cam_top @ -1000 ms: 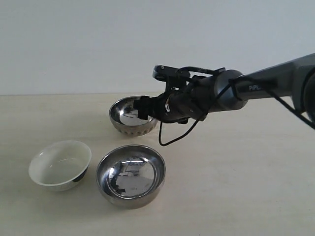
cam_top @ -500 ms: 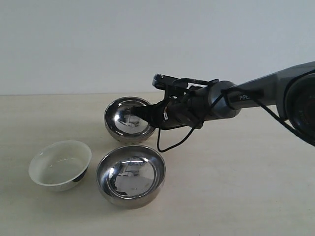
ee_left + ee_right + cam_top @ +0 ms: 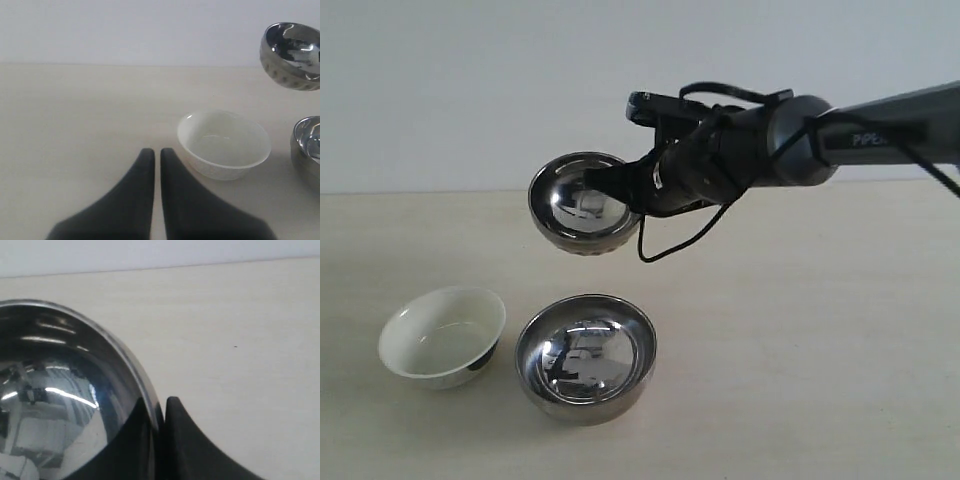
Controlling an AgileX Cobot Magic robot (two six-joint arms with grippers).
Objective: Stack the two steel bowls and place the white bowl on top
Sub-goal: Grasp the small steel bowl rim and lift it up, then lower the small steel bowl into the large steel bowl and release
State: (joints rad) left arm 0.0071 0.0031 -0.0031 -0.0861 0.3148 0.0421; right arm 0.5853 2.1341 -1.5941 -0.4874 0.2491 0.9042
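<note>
A small, deep, shiny steel bowl with a ribbed lower band [image 3: 582,205] hangs clear above the pale wooden table [image 3: 800,350], far and left of centre, tilted with its mouth towards the near side. The black right gripper [image 3: 159,410] pinches its right rim, one finger inside and one outside, on an arm [image 3: 880,135] coming in from the right. Nearer, on the table, sits a wider, shallower smooth steel bowl [image 3: 585,355]. Just beside it on the left, apart, sits a small cream-white glossy round bowl [image 3: 442,335]. The black left gripper [image 3: 156,152] is well away from that white bowl, not touching it.
</note>
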